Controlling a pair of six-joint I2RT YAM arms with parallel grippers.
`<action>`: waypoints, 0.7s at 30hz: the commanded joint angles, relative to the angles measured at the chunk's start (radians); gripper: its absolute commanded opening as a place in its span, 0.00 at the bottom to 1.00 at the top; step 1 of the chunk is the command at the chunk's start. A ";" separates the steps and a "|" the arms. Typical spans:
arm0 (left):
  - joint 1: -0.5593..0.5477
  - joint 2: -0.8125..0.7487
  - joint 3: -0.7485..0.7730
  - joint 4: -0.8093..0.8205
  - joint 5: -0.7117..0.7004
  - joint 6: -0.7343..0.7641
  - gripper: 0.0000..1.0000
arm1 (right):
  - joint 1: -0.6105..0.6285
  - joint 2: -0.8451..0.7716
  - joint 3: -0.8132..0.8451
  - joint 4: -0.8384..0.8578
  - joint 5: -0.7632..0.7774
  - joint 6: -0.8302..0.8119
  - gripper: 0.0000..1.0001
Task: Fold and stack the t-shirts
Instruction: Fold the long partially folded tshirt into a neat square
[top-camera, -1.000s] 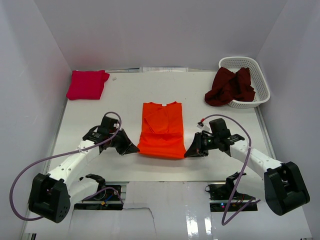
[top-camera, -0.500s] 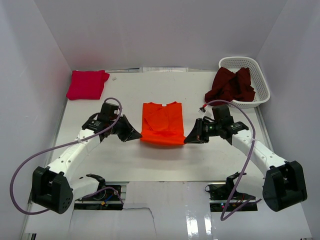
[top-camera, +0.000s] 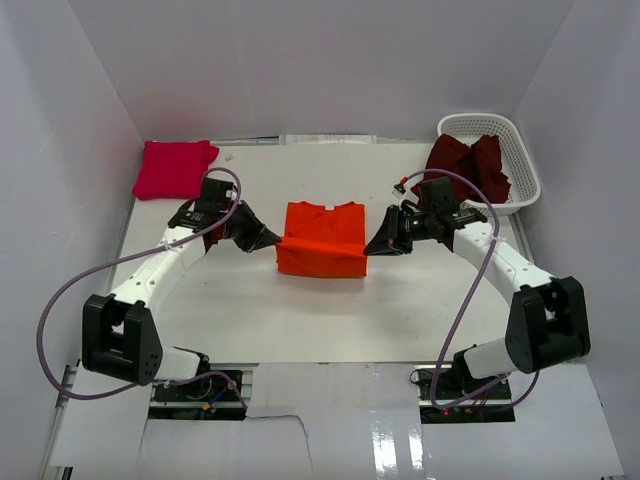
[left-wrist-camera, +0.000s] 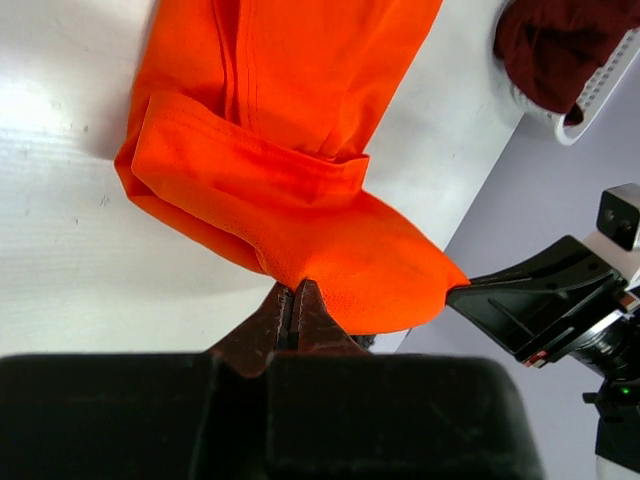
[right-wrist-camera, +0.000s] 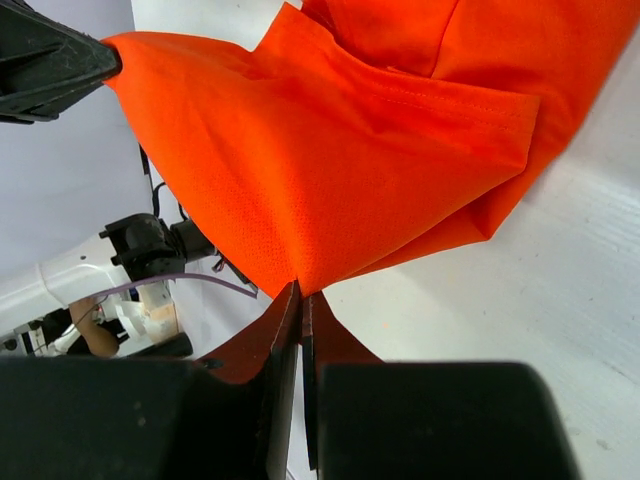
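White table (top-camera: 300, 310): orange tee (top-camera: 320, 240), pink tee (top-camera: 175, 168) far-left, maroon tee (top-camera: 465, 165) in basket (top-camera: 480, 118)

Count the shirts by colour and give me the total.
orange tee: 1
pink tee: 1
maroon tee: 1
Total: 3
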 joint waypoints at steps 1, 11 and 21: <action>0.031 0.035 0.062 0.046 -0.018 0.009 0.00 | -0.011 0.040 0.072 -0.005 -0.013 -0.036 0.08; 0.041 0.213 0.252 0.071 0.001 0.035 0.00 | -0.028 0.135 0.204 -0.005 -0.024 -0.044 0.08; 0.047 0.394 0.418 0.082 0.020 0.036 0.00 | -0.054 0.279 0.351 -0.002 -0.016 -0.050 0.08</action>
